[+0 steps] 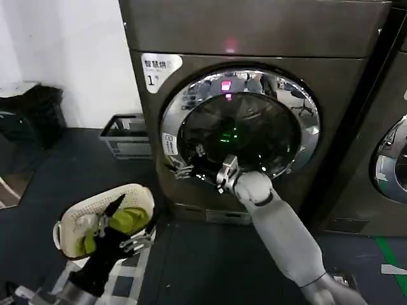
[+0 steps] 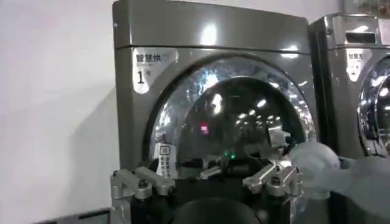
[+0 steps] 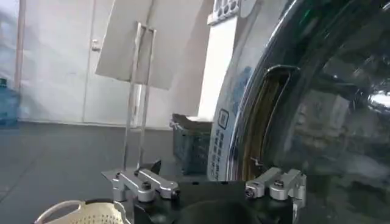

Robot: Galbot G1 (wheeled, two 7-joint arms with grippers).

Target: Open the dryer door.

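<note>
Left side, head view: my left hand (image 1: 124,238) hangs low over the floor, above a cream basket (image 1: 76,216) with yellow-green cloth; its fingers are spread, holding nothing.
Left wrist view: my left hand (image 2: 210,182) faces the machine marked "1" (image 2: 141,76) from a way off, jaws wide apart and empty.
Centre, head view: the dryer door (image 1: 238,127) sits shut and flush in the machine's front, chrome ring around dark glass.
Right hand, head view: my right hand (image 1: 222,175) is at the door's lower rim, left of middle; I cannot tell if it touches.
Right wrist view: my right hand (image 3: 210,185) is released, fingers apart, beside the door's recess (image 3: 268,115); nothing lies between them.
Far right, head view: a neighbouring machine's round door (image 1: 391,159).
</note>
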